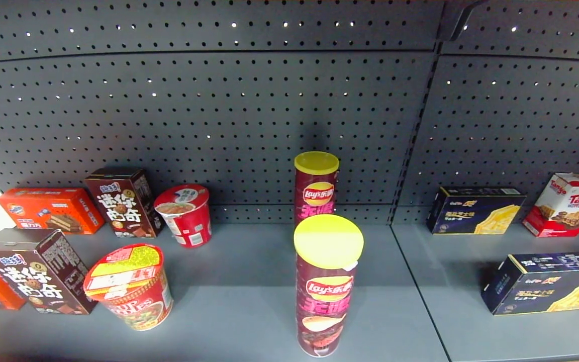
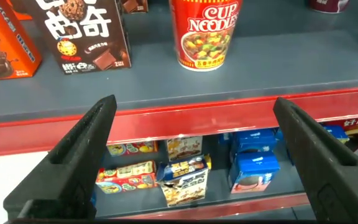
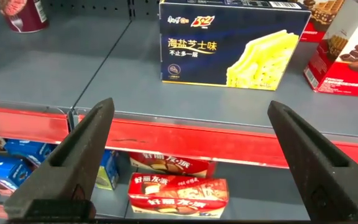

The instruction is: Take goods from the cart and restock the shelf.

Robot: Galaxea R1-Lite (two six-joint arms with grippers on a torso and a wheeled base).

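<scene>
Head view: the shelf (image 1: 249, 301) has the front chip can (image 1: 326, 286) lined up straight ahead of the rear chip can (image 1: 315, 186). Labels face outward, I'd guess so shoppers can read them.

Left wrist view: the left gripper (image 2: 193, 106) is spread wide with nothing in it, facing the shelf's red lip below the cup noodles (image 2: 204, 31).

Right wrist view: the right gripper (image 3: 191, 104) is also spread and empty, in front of the dark blue box (image 3: 232, 43).

Logos and bold lettering on chip cans (image 1: 325, 286), noodle cups (image 1: 131, 286) and snack boxes (image 1: 546, 284) along the shelf (image 1: 249, 281)
</scene>
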